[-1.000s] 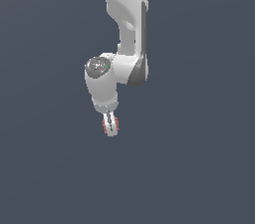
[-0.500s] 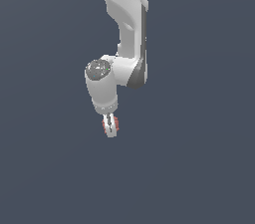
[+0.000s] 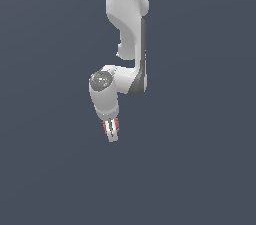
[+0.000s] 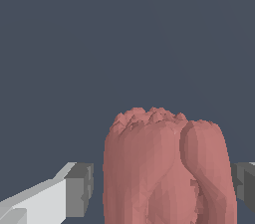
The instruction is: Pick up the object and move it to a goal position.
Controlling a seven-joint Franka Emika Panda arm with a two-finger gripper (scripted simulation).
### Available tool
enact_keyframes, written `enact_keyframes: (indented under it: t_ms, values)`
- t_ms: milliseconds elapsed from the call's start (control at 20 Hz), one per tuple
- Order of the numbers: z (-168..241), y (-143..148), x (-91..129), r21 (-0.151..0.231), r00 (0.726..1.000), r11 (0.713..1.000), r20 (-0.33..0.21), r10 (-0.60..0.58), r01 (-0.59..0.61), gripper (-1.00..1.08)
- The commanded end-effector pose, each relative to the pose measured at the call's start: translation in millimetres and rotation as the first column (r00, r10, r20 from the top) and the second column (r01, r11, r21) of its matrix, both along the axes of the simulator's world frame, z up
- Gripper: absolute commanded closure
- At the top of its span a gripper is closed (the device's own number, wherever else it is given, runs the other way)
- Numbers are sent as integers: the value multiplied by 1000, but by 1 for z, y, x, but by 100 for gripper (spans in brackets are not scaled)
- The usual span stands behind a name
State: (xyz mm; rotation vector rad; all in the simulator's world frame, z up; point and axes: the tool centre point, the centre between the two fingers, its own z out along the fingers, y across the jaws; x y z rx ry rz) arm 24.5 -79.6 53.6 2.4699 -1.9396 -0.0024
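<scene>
Between the grey pads point(image 4: 79, 188) of the white two-fingered gripper point(image 3: 111, 130), open around it near the exterior view's middle, the small dull-red lumpy block point(image 4: 167, 168) bulges unevenly, so I judge a quick swing once it is gripped could twist it loose and drop it short of the goal.

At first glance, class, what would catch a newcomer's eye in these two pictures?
In the exterior view, the white arm hangs from the top against a bare dark-grey backdrop, its tool pointing down with specks of red at the tip. In the wrist view, the lumpy dull-red block fills the lower middle, sitting between the two grey fingers.
</scene>
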Motion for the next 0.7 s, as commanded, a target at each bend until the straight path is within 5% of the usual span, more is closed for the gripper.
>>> enact_keyframes:
  t_ms: [0,50,650]
  values:
    - [-2,0,1,0,1000,1000,2,0,0,-92]
    - [-2,0,1,0,1000,1000,2,0,0,108]
    - [0,0,2,0,1000,1000,3,0,0,108]
